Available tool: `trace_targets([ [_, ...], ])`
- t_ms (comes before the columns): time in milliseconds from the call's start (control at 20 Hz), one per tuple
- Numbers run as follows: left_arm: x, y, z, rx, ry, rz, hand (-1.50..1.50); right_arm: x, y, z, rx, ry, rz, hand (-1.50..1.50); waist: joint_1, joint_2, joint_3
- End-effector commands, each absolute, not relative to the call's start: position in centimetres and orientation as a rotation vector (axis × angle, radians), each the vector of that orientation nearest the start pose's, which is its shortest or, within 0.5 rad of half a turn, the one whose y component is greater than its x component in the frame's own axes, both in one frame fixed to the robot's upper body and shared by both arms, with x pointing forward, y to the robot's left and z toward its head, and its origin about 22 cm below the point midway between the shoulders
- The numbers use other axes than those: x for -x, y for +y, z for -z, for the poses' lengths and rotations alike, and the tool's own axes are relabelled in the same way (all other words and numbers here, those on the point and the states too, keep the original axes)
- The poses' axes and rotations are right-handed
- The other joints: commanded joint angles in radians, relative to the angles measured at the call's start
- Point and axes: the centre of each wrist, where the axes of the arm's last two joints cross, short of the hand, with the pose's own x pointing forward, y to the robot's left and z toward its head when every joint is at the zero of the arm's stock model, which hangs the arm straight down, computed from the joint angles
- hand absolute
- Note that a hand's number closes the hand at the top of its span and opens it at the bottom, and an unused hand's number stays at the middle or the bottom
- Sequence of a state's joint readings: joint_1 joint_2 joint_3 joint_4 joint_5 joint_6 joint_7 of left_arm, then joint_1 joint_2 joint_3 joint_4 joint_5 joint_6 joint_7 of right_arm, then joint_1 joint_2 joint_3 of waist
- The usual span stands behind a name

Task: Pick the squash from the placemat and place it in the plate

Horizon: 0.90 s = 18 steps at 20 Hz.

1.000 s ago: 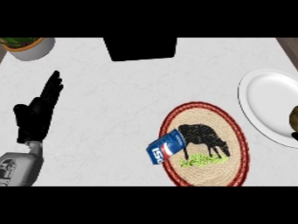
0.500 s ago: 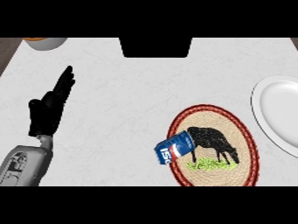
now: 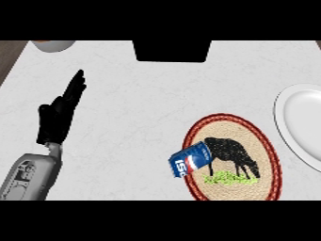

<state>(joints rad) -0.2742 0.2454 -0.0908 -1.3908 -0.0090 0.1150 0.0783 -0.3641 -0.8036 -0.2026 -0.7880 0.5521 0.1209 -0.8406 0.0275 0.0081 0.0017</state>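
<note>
Lighting: even, bright, diffuse. Shadows: none visible beneath left hand (image 3: 60, 115) or can (image 3: 191, 159). Glare: none.

A blue can (image 3: 190, 160) is lying on the placemat (image 3: 234, 162), showing white letters on a red-and-blue logo; they are reading roughly "ISd", seemingly partial and upside down.

Grey forearm (image 3: 29, 176) ending in a black left hand (image 3: 57, 117).
</note>
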Motion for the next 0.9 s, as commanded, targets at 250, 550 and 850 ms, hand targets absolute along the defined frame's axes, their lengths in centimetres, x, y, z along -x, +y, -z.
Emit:
trace_targets([
  [250,-31.3,24.3,-5.4,-0.174,-1.573,0.237,0.00,-31.6,-46.0,-0.8,0.555,-1.467,-0.990,-1.50,0.009,0.002,0.001],
  [550,-31.3,25.2,-5.3,-0.184,-1.570,0.233,0.00,-33.1,-44.1,0.1,0.438,-1.531,-0.915,-1.50,-0.004,0.000,0.000],
  [850,-31.0,26.1,-5.6,-0.201,-1.569,0.238,0.00,-32.3,-47.9,-2.7,0.314,-1.709,-0.581,-1.50,-0.010,-0.002,0.001],
])
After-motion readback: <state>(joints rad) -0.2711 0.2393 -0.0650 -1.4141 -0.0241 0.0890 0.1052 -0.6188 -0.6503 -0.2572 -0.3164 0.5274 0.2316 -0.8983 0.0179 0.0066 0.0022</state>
